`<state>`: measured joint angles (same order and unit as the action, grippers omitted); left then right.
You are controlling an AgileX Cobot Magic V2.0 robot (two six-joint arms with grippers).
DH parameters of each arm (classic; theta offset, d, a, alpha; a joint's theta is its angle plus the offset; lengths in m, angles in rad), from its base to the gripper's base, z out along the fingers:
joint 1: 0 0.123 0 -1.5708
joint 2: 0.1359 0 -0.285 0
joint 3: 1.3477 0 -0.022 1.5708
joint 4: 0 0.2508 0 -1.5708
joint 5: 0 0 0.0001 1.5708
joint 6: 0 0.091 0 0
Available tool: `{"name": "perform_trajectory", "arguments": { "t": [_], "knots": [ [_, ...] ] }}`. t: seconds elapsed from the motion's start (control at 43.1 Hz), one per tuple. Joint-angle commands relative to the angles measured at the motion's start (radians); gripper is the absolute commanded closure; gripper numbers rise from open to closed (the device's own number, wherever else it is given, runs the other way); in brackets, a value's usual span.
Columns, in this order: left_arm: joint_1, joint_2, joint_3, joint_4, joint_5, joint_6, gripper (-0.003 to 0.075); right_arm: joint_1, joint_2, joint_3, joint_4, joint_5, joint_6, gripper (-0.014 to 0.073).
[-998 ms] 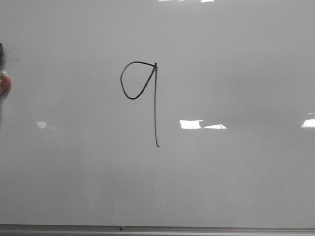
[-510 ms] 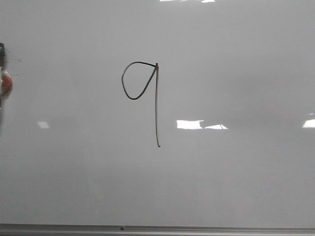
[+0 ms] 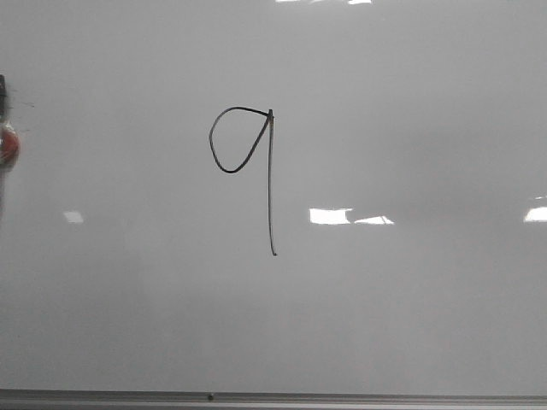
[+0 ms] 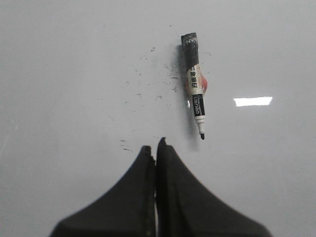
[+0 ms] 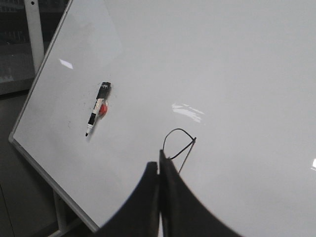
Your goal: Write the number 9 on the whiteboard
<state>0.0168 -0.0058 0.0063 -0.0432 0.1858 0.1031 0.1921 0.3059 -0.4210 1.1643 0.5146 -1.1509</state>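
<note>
The number 9 [image 3: 256, 162] is drawn in thin black line on the whiteboard [image 3: 410, 299], a loop joined to a long straight stem. Part of the number 9 [image 5: 178, 145] shows in the right wrist view, just past my right gripper [image 5: 158, 167], which is shut and empty. A black-and-white marker [image 4: 195, 89], uncapped, with a red spot beside it, lies on the whiteboard [image 4: 74, 74] beyond my left gripper [image 4: 154, 146], which is shut and empty. The marker [image 5: 97, 114] also shows in the right wrist view, and at the front view's left edge [image 3: 5, 141]. No gripper shows in the front view.
Small black ink specks [image 4: 148, 84] dot the board near the marker. The grey metal frame [image 3: 273, 398] runs along the board's bottom edge. In the right wrist view the board's corner [image 5: 15, 138] and a stand leg [image 5: 60, 215] show.
The view shifted slightly sideways half a second ago and is back where it was a second ago. The figure and the marker have not changed.
</note>
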Motion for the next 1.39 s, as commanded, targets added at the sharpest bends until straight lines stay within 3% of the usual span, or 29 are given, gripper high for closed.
{"name": "perform_trajectory", "arguments": {
  "t": [0.0, 0.812, 0.951, 1.067, 1.23, 1.369],
  "knots": [
    [-0.001, -0.018, 0.002, 0.003, -0.09, -0.013, 0.0739, -0.005, 0.009, -0.024, 0.039, -0.035, -0.004, 0.0657],
    [-0.001, -0.018, 0.002, 0.003, -0.09, -0.013, 0.0739, -0.005, 0.009, -0.023, 0.039, -0.046, -0.005, 0.0657],
    [-0.001, -0.018, 0.002, 0.003, -0.09, -0.013, 0.0739, -0.005, 0.005, 0.006, -0.078, -0.153, 0.035, 0.0657],
    [-0.001, -0.018, 0.002, 0.003, -0.09, -0.013, 0.0739, -0.005, -0.03, 0.06, -0.347, -0.278, 0.316, 0.0657],
    [-0.001, -0.018, 0.002, 0.003, -0.09, -0.013, 0.0739, -0.045, -0.108, 0.19, -0.785, -0.433, 0.9, 0.0657],
    [-0.001, -0.018, 0.002, 0.003, -0.09, -0.013, 0.0739, -0.135, -0.161, 0.285, -1.062, -0.453, 1.203, 0.0657]
  ]
}}
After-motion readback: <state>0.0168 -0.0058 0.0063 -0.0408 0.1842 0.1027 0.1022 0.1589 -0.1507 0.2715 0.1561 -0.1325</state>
